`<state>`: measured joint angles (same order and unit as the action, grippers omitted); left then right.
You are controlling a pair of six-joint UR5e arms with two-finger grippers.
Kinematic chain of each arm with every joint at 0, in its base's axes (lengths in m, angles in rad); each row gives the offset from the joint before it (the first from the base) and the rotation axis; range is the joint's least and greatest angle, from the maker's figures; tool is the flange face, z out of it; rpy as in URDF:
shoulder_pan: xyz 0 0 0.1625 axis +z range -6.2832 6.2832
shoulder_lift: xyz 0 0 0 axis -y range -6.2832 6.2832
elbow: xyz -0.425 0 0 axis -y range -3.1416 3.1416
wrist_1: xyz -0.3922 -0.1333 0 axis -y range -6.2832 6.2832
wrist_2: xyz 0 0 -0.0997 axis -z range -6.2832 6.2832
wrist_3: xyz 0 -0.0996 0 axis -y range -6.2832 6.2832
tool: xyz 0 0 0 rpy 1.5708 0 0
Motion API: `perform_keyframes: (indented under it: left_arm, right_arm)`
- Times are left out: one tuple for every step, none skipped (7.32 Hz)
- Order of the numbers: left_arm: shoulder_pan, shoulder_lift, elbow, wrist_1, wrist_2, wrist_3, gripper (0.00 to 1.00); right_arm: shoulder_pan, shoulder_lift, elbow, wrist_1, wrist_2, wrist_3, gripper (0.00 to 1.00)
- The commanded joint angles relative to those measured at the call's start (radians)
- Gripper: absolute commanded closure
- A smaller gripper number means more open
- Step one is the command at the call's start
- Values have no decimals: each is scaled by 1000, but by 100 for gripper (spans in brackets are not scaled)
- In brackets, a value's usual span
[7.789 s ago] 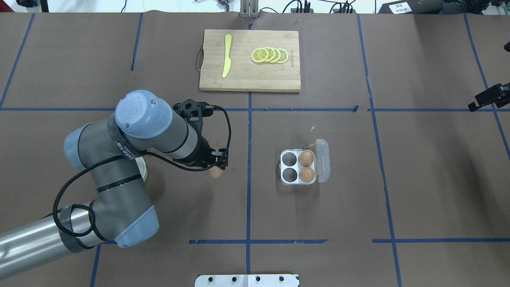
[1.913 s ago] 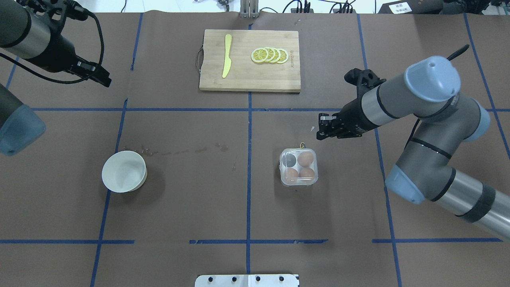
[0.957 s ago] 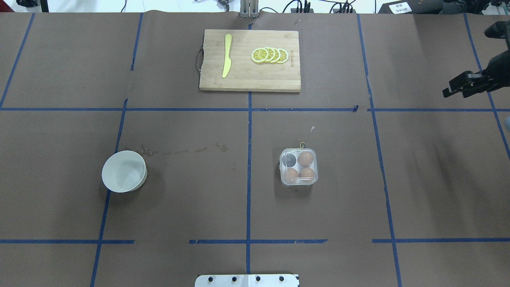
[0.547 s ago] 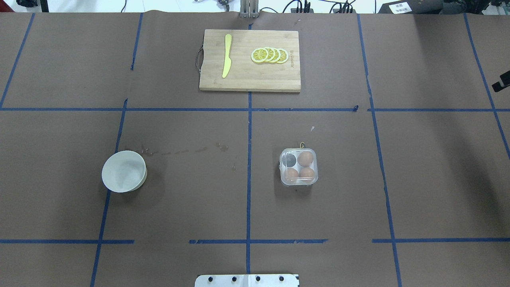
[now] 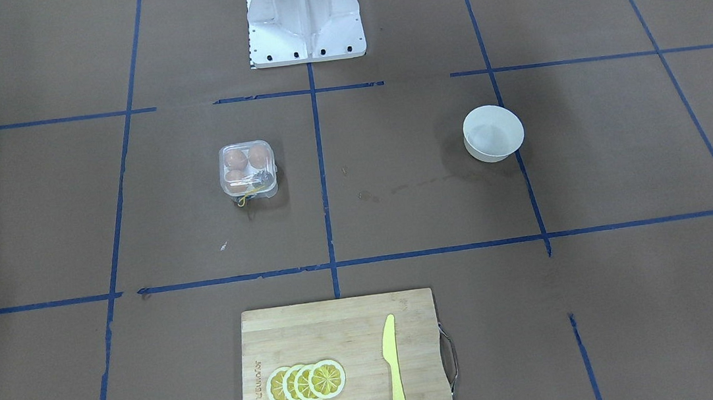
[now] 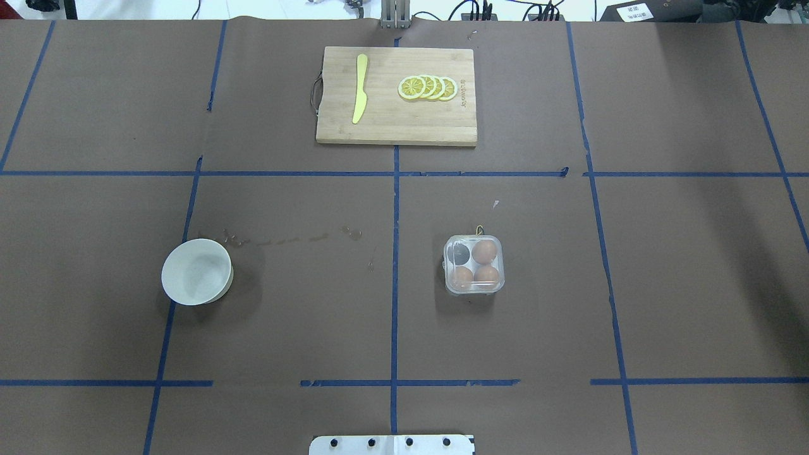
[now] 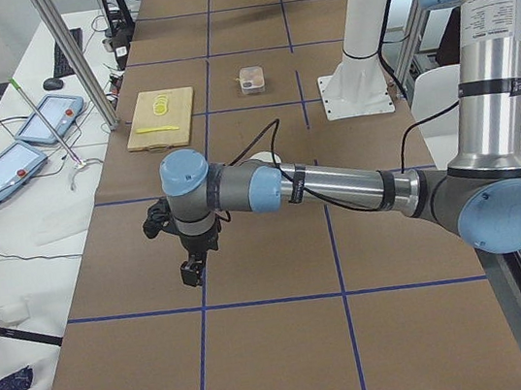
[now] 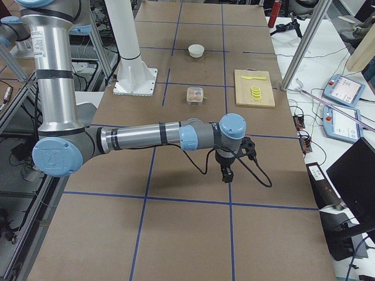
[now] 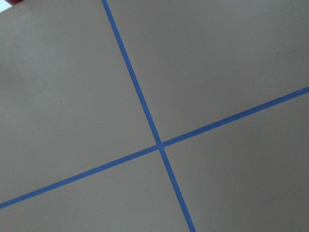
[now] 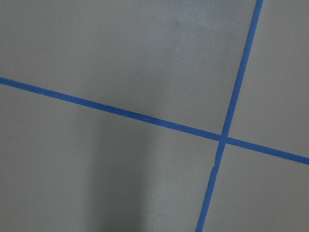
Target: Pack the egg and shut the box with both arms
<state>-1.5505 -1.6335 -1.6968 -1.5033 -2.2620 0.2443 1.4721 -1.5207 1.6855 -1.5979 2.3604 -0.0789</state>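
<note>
The clear plastic box (image 6: 474, 291) stands right of the table's middle with its lid down; it also shows in the front view (image 5: 226, 188). Three orange-brown eggs lie inside, among them one egg (image 6: 485, 251) at the back right; the back left cell (image 6: 459, 253) is dark and empty. Neither arm is in the overhead or front view. The left gripper (image 7: 192, 272) shows only in the left side view, the right gripper (image 8: 227, 174) only in the right side view, both high over bare table far from the box. I cannot tell whether they are open or shut.
A white bowl (image 6: 196, 272) stands on the left half. A wooden cutting board (image 6: 397, 123) at the far side carries lemon slices (image 6: 428, 87) and a yellow knife (image 6: 359, 88). The white robot base (image 5: 304, 16) stands at the near edge. Both wrist views show only brown paper and blue tape.
Earlier the box was open with two eggs and the left gripper was at an egg by the bowl. Now it is closed with three eggs. Both arms have left the overhead view.
</note>
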Motion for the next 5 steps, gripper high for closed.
perform_keyframes:
  left_arm:
    - [4, 0, 51, 18, -14, -3, 0]
    - [7, 0, 58, 11, -65, -84, 0]
    - [10, 0, 57, 5, -67, -89, 0]
    - [20, -15, 48, -6, -64, -89, 0]
    - [23, -17, 49, -14, -67, -86, 0]
  right_arm:
    - [23, -12, 80, -141, -9, -47, 0]
    - [37, -6, 79, -173, -56, -102, 0]
    - [30, 5, 71, -174, -97, -108, 0]
    - [30, -5, 69, -172, -95, -110, 0]
    - [30, -9, 69, -171, -86, -108, 0]
